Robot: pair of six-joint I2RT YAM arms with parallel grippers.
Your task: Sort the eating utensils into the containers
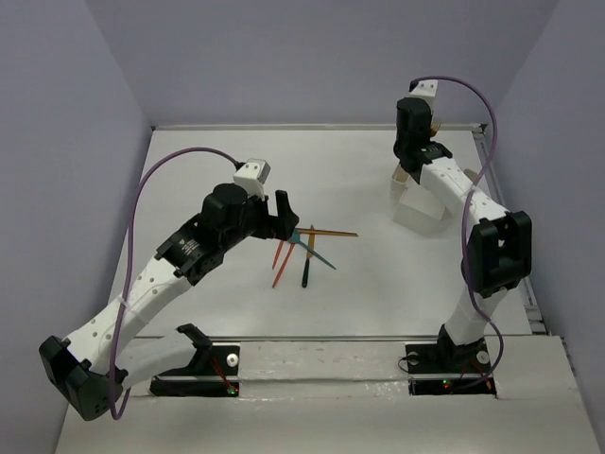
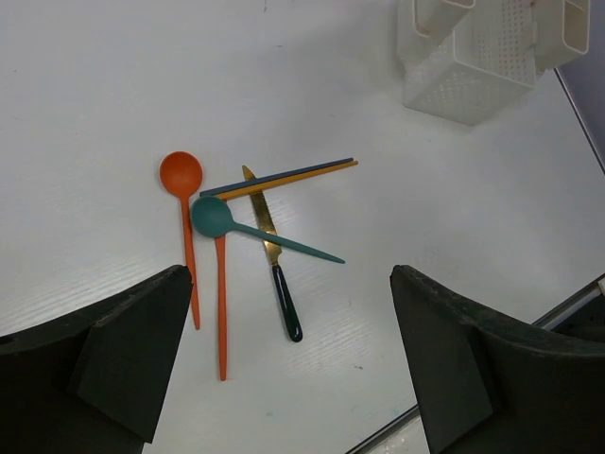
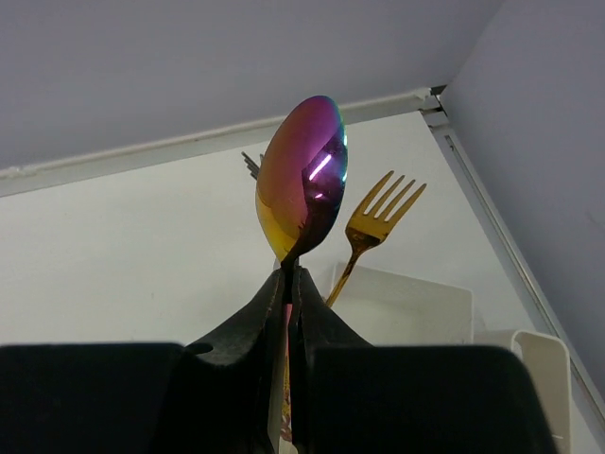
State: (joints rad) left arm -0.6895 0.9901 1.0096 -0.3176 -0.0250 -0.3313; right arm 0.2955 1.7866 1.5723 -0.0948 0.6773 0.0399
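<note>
Over the white bin (image 1: pixel 421 210) at the far right, my right gripper (image 3: pixel 293 276) is clamped on an iridescent purple spoon (image 3: pixel 302 175) beside a gold fork (image 3: pixel 378 213). My left gripper (image 2: pixel 288 322) hangs spread wide and empty above an orange spoon (image 2: pixel 181 175), a teal spoon (image 2: pixel 212 217) and a knife (image 2: pixel 282 293).

I see my left gripper (image 1: pixel 282 216) just left of the loose utensils (image 1: pixel 304 248), which cross each other mid-table (image 1: pixel 378 303). My right gripper (image 1: pixel 413 161) hangs over the white container (image 1: pixel 419 210); its jaws look blurred from here.
</note>
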